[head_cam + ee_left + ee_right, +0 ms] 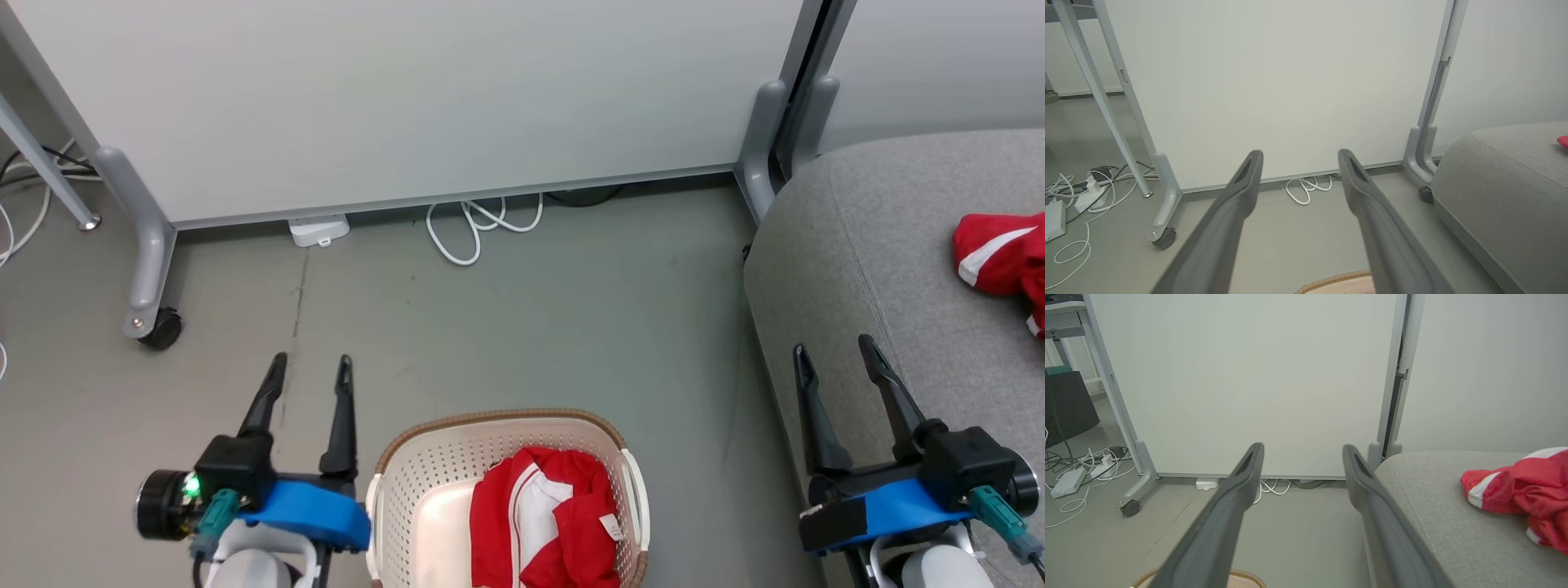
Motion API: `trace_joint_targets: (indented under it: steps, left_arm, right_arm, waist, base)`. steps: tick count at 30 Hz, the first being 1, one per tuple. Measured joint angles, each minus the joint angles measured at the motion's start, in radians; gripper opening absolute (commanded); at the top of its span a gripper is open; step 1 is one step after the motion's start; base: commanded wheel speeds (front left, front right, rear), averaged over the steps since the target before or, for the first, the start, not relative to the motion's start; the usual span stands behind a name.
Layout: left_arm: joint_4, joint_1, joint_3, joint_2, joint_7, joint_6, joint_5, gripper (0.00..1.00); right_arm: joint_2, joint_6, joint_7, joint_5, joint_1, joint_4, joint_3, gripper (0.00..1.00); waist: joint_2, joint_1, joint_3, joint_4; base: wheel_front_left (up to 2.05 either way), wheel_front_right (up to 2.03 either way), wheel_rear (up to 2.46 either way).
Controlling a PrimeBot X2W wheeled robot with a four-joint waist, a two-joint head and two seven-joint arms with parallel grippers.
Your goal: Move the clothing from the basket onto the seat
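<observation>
One red and white garment (543,523) lies crumpled in the cream basket (424,490) on the floor at the bottom centre of the head view. A second red garment (1000,253) rests on the grey seat (882,269) at the right, also showing as red clothing (1523,490) on the seat (1437,506) in the right wrist view. My left gripper (314,367) is open and empty, left of the basket. My right gripper (833,351) is open and empty over the seat's front edge. The basket rim (1339,281) peeks in at the bottom of the left wrist view.
A white partition panel (408,98) on grey wheeled feet (151,269) stands across the back. White cables (482,224) and a small white box (318,230) lie at its base. More cables and adapters (1077,196) sit to the far left.
</observation>
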Motion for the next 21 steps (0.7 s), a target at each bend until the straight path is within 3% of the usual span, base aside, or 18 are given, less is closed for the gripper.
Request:
trace_joint_targets:
  steps: [10,21]
  left_arm:
    - [0.167,-0.182,-0.238,0.038,0.0,-0.005,-0.012,1.0]
    - [0.425,-0.467,-0.578,0.116,0.0,-0.005,-0.104,1.0]
  right_arm:
    - [0.001,0.0,0.0,-0.001,-0.084,-0.028,0.025,1.0]
    - [0.001,0.0,0.0,0.004,-0.227,-0.078,0.041,1.0]
  waist:
    - [0.0,0.0001,0.1,-0.033]
    - [0.0,0.0003,0.329,-0.108]
  base:
    - [0.0,0.0,0.0]
    - [0.0,0.0,0.0]
